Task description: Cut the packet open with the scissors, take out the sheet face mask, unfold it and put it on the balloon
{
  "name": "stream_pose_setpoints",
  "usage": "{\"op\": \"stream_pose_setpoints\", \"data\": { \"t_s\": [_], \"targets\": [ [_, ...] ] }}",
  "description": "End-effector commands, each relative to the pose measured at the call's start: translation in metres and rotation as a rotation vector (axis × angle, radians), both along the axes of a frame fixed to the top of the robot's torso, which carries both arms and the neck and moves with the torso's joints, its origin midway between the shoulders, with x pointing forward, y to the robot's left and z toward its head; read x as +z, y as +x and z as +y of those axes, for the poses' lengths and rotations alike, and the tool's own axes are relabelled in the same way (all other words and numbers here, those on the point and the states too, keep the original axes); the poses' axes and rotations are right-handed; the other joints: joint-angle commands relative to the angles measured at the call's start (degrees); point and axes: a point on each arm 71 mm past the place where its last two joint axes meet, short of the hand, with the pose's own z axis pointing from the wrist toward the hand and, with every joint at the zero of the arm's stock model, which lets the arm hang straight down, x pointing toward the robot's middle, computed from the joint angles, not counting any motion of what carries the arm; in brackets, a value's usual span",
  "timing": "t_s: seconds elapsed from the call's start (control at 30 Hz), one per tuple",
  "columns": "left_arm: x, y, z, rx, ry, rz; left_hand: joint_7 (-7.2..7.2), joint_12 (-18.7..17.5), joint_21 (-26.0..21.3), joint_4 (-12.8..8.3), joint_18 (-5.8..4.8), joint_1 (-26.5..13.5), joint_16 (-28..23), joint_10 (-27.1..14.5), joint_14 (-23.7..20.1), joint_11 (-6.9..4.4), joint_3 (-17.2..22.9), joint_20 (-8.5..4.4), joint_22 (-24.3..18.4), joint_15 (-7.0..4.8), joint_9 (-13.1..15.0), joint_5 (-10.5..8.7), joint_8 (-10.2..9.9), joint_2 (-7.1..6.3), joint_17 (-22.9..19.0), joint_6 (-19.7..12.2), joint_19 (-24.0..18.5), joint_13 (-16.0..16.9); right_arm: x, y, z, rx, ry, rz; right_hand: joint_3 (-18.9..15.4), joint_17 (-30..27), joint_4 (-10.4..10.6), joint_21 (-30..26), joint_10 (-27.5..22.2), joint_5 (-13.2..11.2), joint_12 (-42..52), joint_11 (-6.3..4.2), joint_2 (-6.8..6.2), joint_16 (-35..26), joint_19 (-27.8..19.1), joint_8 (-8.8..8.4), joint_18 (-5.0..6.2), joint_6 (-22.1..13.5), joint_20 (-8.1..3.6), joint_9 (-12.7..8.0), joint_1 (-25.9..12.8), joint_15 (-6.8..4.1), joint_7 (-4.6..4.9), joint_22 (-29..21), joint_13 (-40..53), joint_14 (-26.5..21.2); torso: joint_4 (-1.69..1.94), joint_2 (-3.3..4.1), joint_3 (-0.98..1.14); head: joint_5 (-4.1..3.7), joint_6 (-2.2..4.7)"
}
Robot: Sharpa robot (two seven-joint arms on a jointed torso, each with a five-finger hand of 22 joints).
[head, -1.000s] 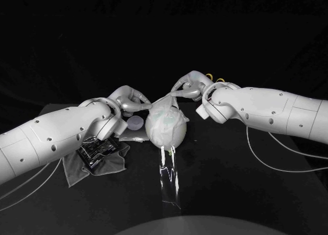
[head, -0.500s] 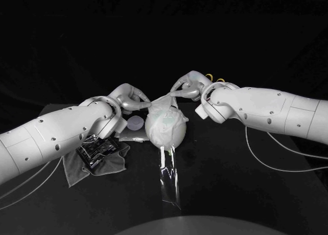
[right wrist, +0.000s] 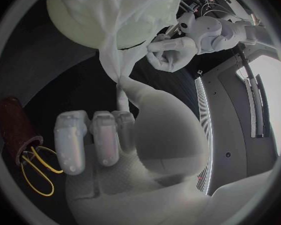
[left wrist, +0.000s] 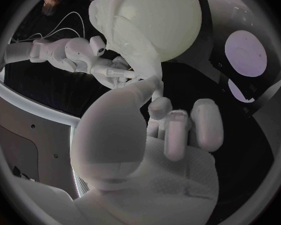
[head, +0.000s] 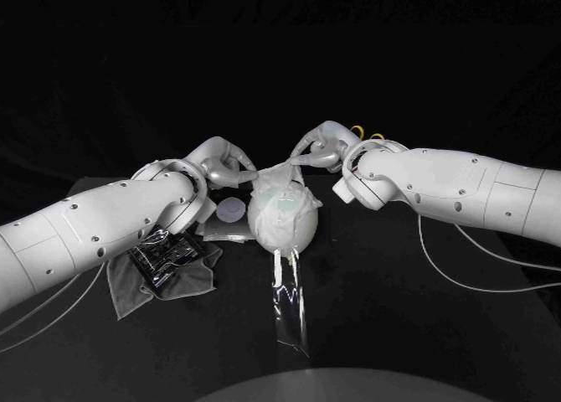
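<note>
Left hand [head: 218, 170]: thumb and one fingertip are closed on the top edge of the sheet face mask [head: 280, 201], on the side nearest that hand. The other fingers [left wrist: 176, 135] are curled loosely beside the pinch and hold nothing.

Right hand [head: 319, 151]: thumb and a fingertip pinch a gathered fold of the same top edge from the opposite side. The rest of its fingers [right wrist: 106, 135] lie together, bent and clear of the fabric. The two pinches sit near each other but do not touch.

The mask hangs from both pinches and drapes over the balloon [left wrist: 159, 20], which stands just below the fingertips. The fabric is wrinkled and bunched at the top and lies smoother lower down.

A clear film strip [head: 288, 306] trails from the mask's lower edge towards the robot and onto the black table [head: 401, 335].

White disc [head: 233, 208]: just beside the balloon, below the left fingers.

Opened packet [head: 166, 253]: lies on a grey cloth [head: 184, 280], well apart from the pinch, under the left forearm.

Scissors [right wrist: 37, 172]: yellow handles stand in a dark red holder [right wrist: 12, 125] behind the right hand.
</note>
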Motion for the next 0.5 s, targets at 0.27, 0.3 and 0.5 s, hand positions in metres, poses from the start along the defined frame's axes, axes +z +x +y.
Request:
{"op": "stream_pose_setpoints", "data": {
  "t_s": [0.27,0.3,0.5],
  "targets": [
    [0.0056,0.0057,-0.0066,-0.052,0.089,-0.104,0.33,0.4,0.4,0.0,-1.08,0.1,0.3,1.5,6.0,-0.93,0.5,0.05,0.1,-0.19,4.3,0.2,0.4,0.31,15.1,-0.3,0.3,0.2,0.0006,-0.0002,0.0019,0.005,-0.021,-0.006,0.2,15.1,0.0,0.3,6.1,0.4,0.2,-0.36,0.41,0.2,6.1,0.19,-0.8,0.4,-0.13,0.6,0.0,-0.26,0.13,15.1,15.1,6.0,-0.02,0.02,0.05,0.2,0.03],
    [0.0056,0.0063,-0.0072,-0.055,0.094,-0.108,0.33,0.4,0.4,0.0,-1.08,0.1,0.3,1.5,6.0,-0.93,0.5,0.05,0.1,-0.19,4.3,0.2,0.4,0.31,15.1,-0.3,0.3,0.2,0.0006,-0.0003,0.0022,0.005,-0.021,-0.006,0.2,15.1,0.0,0.3,6.1,0.4,0.2,-0.36,0.41,0.2,6.1,0.19,-0.8,0.4,-0.13,0.6,0.0,-0.26,0.13,15.1,15.1,6.0,-0.04,0.02,0.05,0.2,-0.04],
    [0.0061,0.0093,-0.009,-0.067,0.126,-0.143,0.32,0.4,0.4,0.0,-1.1,0.1,0.3,1.5,6.0,-0.92,0.6,0.05,0.2,-0.19,4.3,0.2,0.4,0.28,15.1,-0.3,0.4,0.2,0.0009,-0.0007,0.0034,0.005,-0.021,-0.01,0.2,15.1,0.0,0.3,6.1,0.4,0.2,-0.36,0.41,0.2,6.1,0.19,-0.8,0.4,-0.13,0.6,0.0,-0.26,0.13,15.1,15.1,6.0,-0.02,-0.03,0.03,0.23,-0.09]
  ]
}}
